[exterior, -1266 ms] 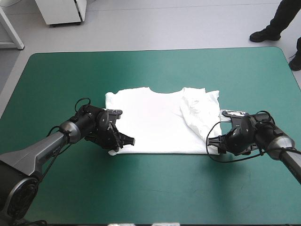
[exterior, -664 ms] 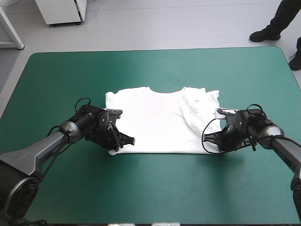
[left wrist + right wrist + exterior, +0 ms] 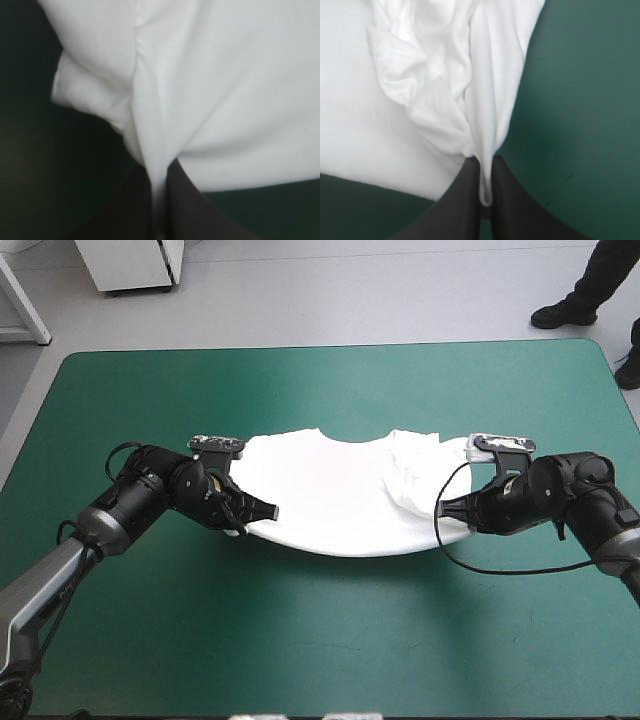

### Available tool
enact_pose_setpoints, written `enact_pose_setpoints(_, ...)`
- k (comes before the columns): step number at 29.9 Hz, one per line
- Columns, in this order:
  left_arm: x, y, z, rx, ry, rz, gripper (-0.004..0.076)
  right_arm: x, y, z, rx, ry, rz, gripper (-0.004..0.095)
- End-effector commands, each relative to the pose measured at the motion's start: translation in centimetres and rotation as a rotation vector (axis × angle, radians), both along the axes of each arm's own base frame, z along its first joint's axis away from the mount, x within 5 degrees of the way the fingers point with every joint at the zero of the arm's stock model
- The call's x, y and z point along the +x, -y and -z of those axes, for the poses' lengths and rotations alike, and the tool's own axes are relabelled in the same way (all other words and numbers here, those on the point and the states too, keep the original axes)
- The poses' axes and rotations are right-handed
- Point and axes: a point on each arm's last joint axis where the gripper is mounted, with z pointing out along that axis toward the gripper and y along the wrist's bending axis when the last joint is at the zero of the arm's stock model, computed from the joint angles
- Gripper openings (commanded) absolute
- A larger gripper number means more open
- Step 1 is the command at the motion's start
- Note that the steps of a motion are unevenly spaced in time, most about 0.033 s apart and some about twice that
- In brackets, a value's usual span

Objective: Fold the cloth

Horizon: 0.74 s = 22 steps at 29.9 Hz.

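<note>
Pinching near corners of the T-shirt (image 3: 335, 485) — left tool (image 3: 264, 512) and right tool (image 3: 446, 508) each clamped on fabric — hem sagging between them.

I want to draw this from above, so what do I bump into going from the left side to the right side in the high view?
left gripper, pinching one bottom corner → T-shirt, white, sagging between the two → right gripper, pinching the other corner.
</note>
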Motion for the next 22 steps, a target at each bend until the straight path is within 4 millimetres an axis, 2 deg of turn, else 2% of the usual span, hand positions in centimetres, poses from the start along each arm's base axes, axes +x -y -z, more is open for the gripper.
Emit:
enact_pose_setpoints(1, 0.7, -0.1, -3.6, -0.025, 0.159, 0.001, -0.0010, 0.5, 0.0, -3.1, 0.026, 0.137, -0.001, -0.0017)
enact_pose_setpoints(6, 3.0, 0.0, -6.0, -0.007, 0.297, -0.008, -0.0010, 2.8, -0.2, -4.4, 0.034, 0.241, 0.040, -0.0017)
enact_pose_setpoints(8, 4.6, -0.4, -6.4, -0.010, 0.314, -0.037, -0.0010, 4.2, -0.4, -4.6, 0.026, 0.253, 0.054, -0.0017)
enact_pose_setpoints(13, 8.7, -0.9, -6.1, -0.002, 0.323, -0.087, -0.0010, 8.4, -1.1, -4.5, 0.008, 0.282, 0.057, -0.0017)
enact_pose_setpoints(17, 11.6, -0.2, -5.7, 0.019, 0.345, -0.082, -0.0010, 11.9, -1.5, -3.9, -0.014, 0.285, 0.094, -0.0017)
enact_pose_setpoints(22, 14.7, 0.7, -4.2, 0.044, 0.348, -0.069, -0.0010, 15.6, -1.9, -2.8, -0.065, 0.283, 0.105, -0.0017)
